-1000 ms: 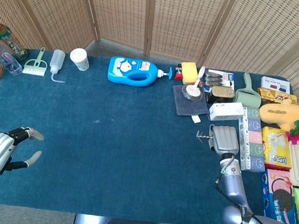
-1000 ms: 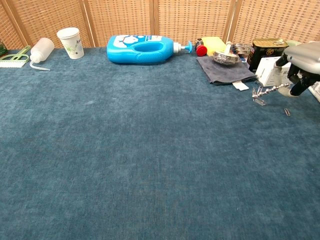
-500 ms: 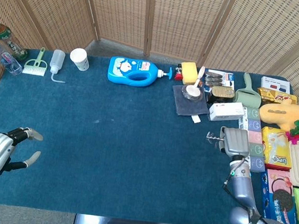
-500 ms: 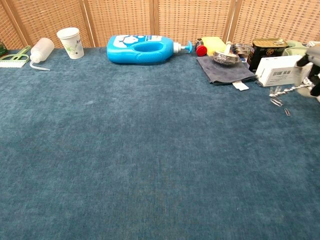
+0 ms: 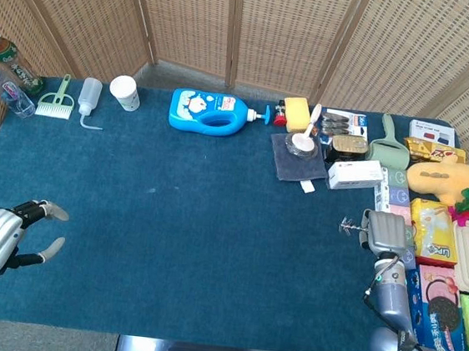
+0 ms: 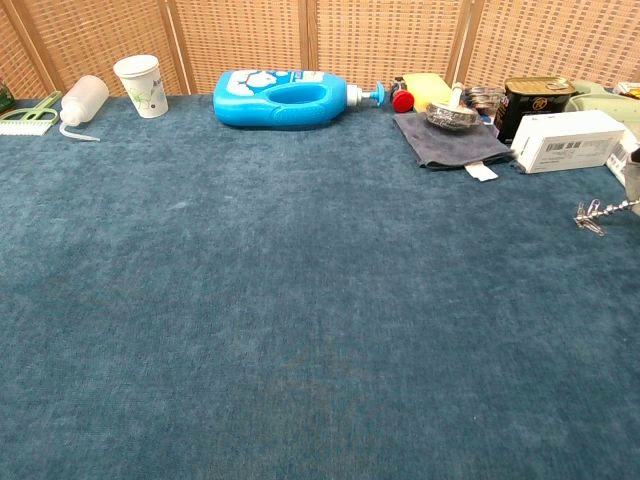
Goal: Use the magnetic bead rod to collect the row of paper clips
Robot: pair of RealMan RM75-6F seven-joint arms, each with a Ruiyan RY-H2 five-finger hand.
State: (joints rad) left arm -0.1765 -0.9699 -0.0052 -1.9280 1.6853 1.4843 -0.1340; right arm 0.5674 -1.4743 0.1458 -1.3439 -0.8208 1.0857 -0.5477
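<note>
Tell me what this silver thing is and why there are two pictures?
It is a robot with two arms, and each arm ends in a metal hand. One picture comes from a camera on its head, looking down at the blue table. The other comes from its chest, looking across the table. The right hand holds a thin magnetic bead rod, and paper clips cling to its tip. The left hand holds nothing, and its fingers are apart. At the back of the table lie a blue detergent bottle, a paper cup and a white box. Snack packs sit on the right side.
</note>
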